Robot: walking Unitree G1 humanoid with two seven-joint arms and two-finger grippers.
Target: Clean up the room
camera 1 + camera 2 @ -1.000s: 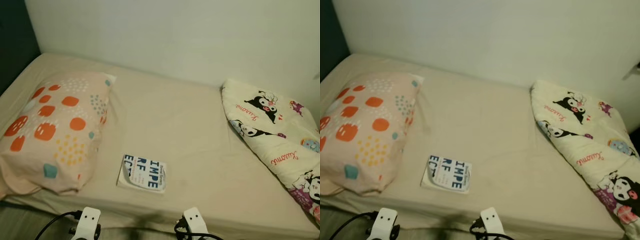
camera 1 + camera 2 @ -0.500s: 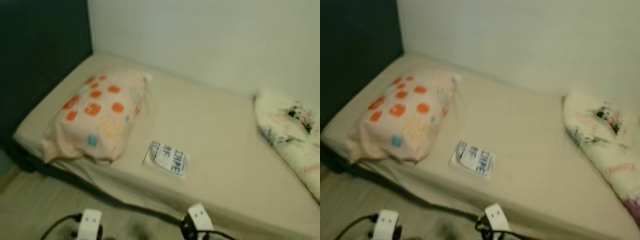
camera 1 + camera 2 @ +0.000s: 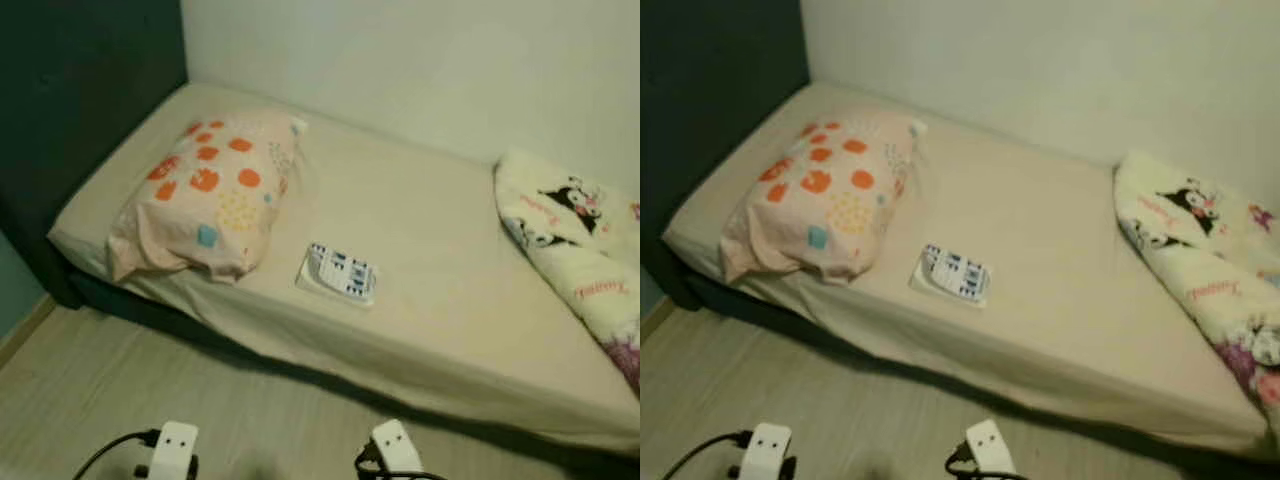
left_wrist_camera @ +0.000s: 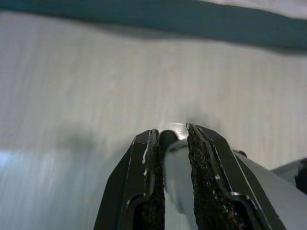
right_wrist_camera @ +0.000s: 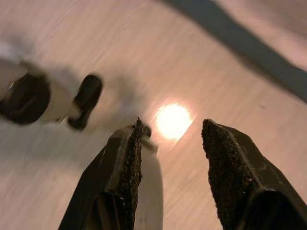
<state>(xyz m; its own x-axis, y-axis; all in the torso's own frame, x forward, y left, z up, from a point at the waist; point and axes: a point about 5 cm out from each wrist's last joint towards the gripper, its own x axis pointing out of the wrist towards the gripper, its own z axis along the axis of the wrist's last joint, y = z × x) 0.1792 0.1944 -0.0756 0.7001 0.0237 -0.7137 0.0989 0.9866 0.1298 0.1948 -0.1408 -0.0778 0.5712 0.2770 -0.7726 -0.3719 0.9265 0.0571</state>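
Observation:
A small book with a blue and white cover (image 3: 340,273) lies flat near the front edge of the beige bed (image 3: 440,335). An orange-spotted pillow (image 3: 210,195) rests at the bed's left end, and a cartoon-print blanket (image 3: 575,265) is bunched at the right end. Both arms hang low over the floor, well short of the bed, with their white wrists at the left (image 3: 175,448) and right (image 3: 393,446). My left gripper (image 4: 170,132) has its fingers nearly together with nothing held. My right gripper (image 5: 172,125) stands open and empty above the floor.
Pale wood floor (image 3: 150,385) runs between me and the bed. A dark panel (image 3: 70,100) stands at the bed's left end, and a light wall (image 3: 420,60) runs behind the bed. A dark teal rail runs under the bed's front edge.
The whole picture has shifted: the camera has backed away, so the bed looks smaller and farther and the floor has come into view. The book, pillow and blanket lie as before.

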